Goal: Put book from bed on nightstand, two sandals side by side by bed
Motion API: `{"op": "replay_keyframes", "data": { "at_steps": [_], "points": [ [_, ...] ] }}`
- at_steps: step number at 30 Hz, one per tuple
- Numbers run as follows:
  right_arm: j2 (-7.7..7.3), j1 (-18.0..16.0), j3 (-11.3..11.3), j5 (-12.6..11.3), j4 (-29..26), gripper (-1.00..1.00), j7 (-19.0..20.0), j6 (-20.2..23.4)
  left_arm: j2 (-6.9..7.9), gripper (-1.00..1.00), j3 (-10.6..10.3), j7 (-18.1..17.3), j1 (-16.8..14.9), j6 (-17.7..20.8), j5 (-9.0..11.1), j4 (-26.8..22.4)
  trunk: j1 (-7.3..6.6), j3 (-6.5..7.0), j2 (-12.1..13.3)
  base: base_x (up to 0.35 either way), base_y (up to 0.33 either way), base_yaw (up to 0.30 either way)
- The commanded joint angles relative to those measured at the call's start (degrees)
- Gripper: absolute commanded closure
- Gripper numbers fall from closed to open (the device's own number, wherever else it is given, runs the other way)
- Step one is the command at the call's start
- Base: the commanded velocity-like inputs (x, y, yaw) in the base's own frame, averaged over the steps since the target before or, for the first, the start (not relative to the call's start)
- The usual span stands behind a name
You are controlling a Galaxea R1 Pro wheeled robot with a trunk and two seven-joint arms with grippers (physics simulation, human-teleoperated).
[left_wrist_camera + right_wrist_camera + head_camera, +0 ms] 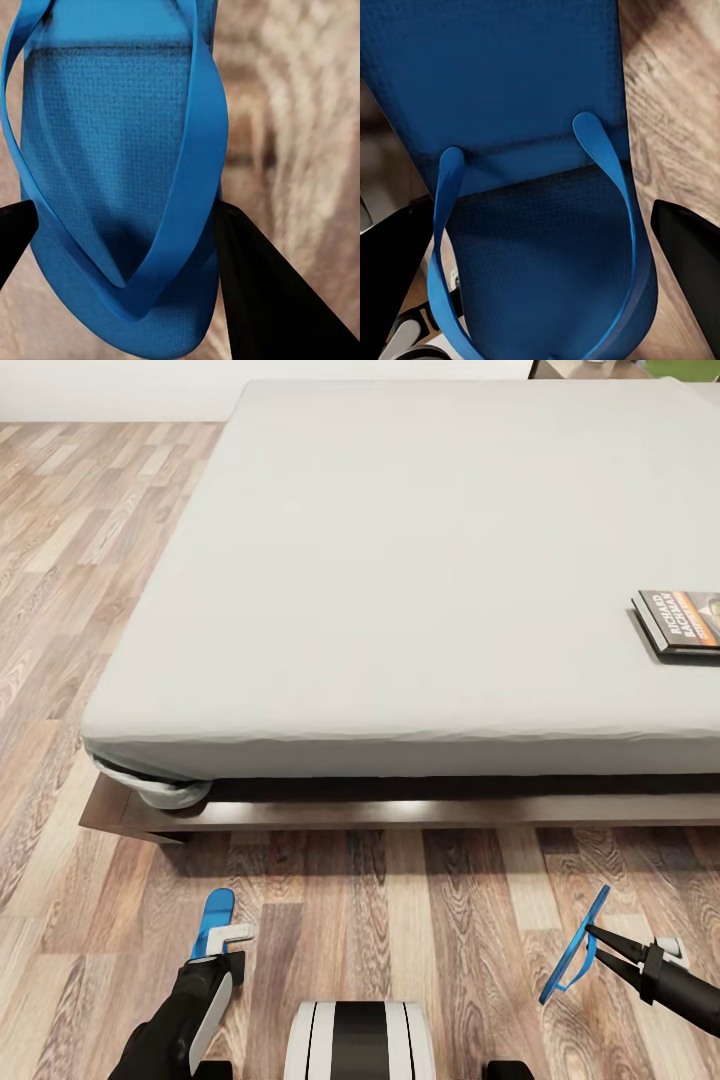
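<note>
The bed (pixel 400 560) has a plain off-white mattress on a dark wooden frame and spans the head view ahead of me. The book (pixel 680 622), dark with an orange band, lies on the mattress at the far right edge of that view. My left gripper (pixel 218 950) is shut on one blue sandal (pixel 215 915) low over the floor in front of the bed's left corner. That sandal (pixel 105 150) sits between the black fingers (pixel 270 300). My right gripper (pixel 600 943) is shut on the other sandal (pixel 573 952), held on edge above the floor. The same sandal (pixel 525 75) lies between the black fingers (pixel 690 247).
Wood-plank floor (pixel 420 900) runs between me and the bed frame (pixel 300 815), and continues along the bed's left side. A bunched sheet corner (pixel 170 790) hangs at the bed's near left corner. My white and black base (pixel 360 1040) is at the bottom middle.
</note>
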Motion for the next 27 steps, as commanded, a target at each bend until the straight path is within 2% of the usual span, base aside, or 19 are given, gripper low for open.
{"op": "replay_keyframes", "data": {
  "at_steps": [1, 5, 17, 24, 27],
  "points": [
    [-0.02, -0.02, 0.01, -0.27, 0.02, 1.00, 0.06, 0.39, -0.04, 1.00, 0.10, 0.21, -0.01, 0.27, 0.18, -0.09, -0.01, -0.03, -0.01, 0.000, 0.000, 0.000],
    [-0.04, -0.02, 0.01, -0.27, 0.02, 1.00, 0.06, 0.39, -0.04, 1.00, 0.10, 0.23, -0.01, 0.27, 0.18, -0.09, 0.09, -0.92, -0.07, 0.000, 0.000, 0.000],
    [-0.04, -0.02, -0.01, -0.27, 0.02, 1.00, 0.06, 0.39, -0.04, 1.00, 0.10, 0.23, -0.01, 0.27, 0.18, -0.09, 0.09, -0.92, -0.07, 0.000, 0.000, 0.000],
    [-0.04, -0.02, -0.01, -0.27, 0.02, 1.00, 0.06, 0.39, -0.04, 1.00, 0.10, 0.25, -0.01, 0.27, 0.18, -0.09, 0.27, -2.47, -0.16, 0.000, 0.000, 0.000],
    [-0.05, -0.02, 0.00, -0.27, 0.02, 1.00, 0.06, 0.39, -0.04, 1.00, 0.10, 0.25, -0.01, 0.27, 0.18, -0.09, 0.27, -2.47, -0.16, 0.000, 0.000, 0.000]
  ]
}}
